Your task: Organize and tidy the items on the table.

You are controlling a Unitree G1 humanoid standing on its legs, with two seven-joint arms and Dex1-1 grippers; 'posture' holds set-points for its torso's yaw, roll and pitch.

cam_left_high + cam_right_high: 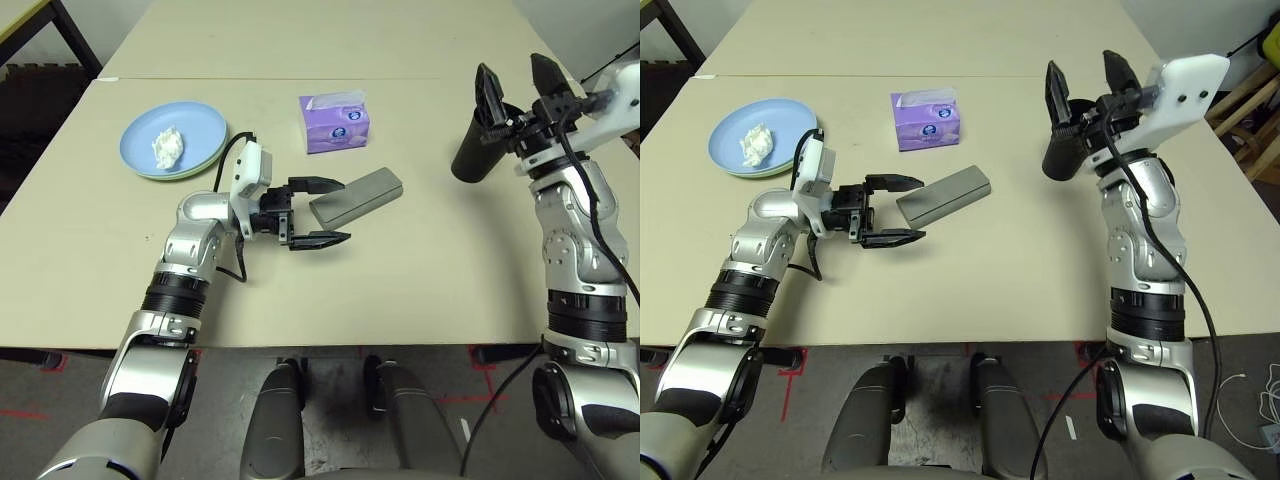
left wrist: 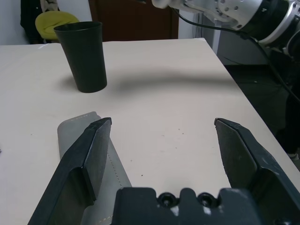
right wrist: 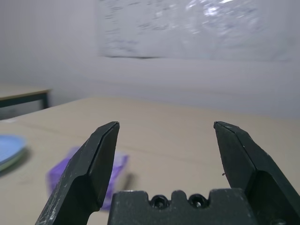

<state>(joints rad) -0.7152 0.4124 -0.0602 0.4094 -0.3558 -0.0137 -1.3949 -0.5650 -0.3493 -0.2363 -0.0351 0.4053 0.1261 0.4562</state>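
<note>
On the beige table (image 1: 430, 270) there is, at the robot's left side, a light blue plate (image 1: 198, 122) which lies on top of a pale green plate (image 1: 190, 172), and a crumpled white tissue wad (image 1: 168, 148) rests on the blue one. A purple tissue pack (image 1: 334, 122) stands between these plates and the black cup (image 1: 478, 148), which is upright near the robot's right gripper (image 1: 1082, 75). The fingers of this gripper are spread wide apart, and nothing is held between them. The left gripper (image 1: 333, 212) is also open and empty; it is just beside the grey glasses case (image 1: 358, 198). The case lies at a slant on the table, nearer to the robot than the tissue pack, and one finger of the left gripper covers a small part of its end. This finger does not touch the case; it is higher up.
</note>
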